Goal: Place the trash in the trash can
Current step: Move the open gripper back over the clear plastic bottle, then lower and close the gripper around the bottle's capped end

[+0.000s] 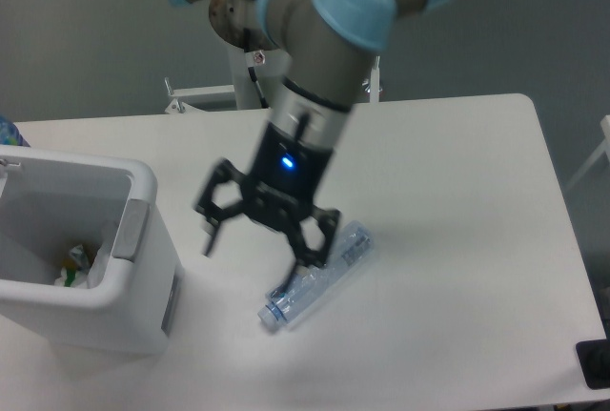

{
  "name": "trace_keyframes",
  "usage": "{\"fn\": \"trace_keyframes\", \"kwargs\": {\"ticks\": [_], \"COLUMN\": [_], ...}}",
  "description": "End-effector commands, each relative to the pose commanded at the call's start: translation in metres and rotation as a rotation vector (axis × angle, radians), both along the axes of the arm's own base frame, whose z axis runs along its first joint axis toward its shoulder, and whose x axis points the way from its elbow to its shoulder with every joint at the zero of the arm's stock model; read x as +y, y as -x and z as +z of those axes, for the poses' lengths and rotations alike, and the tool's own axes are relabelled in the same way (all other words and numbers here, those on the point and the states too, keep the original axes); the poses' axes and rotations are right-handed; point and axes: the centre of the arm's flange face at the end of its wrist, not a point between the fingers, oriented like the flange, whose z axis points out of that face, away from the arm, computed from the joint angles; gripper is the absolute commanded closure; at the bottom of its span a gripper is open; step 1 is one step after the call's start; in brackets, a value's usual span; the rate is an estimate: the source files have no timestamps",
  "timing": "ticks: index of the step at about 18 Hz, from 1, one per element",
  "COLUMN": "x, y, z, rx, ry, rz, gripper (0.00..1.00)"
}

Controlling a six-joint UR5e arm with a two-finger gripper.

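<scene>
The gripper (259, 245) is hanging wide open above the table (457, 173) — one finger overlapping the bottle (329, 273), which is lying flat. The carton (78, 260) is sitting inside the trash can (133, 287).

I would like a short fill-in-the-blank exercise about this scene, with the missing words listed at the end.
1. The two-finger gripper is above the table with its fingers ____.
2. The clear plastic bottle with bluish cap lies on the white ____.
3. The small white paper carton with green print is ____ the white rectangular plastic bin.

Missing words: open; table; inside
</scene>
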Motion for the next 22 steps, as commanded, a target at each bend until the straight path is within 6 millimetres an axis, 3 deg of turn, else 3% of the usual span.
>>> {"fn": "trace_keyframes", "kwargs": {"ticks": [2,5,9,11,14,22], "x": [0.007,0.016,0.026,0.031,0.035,0.048], "y": [0.000,-0.004,-0.034,-0.052,-0.063,-0.073], "z": [-0.033,-0.064,-0.099,-0.114,-0.133,-0.170], "rx": [0.061,0.061,0.139,0.180,0.177,0.199], "ry": [0.121,0.188,0.328,0.398,0.437,0.517], "rz": [-0.012,-0.026,-0.109,-0.142,-0.166,-0.209], "gripper": [0.00,0.00,0.00,0.00,0.00,0.00]}}
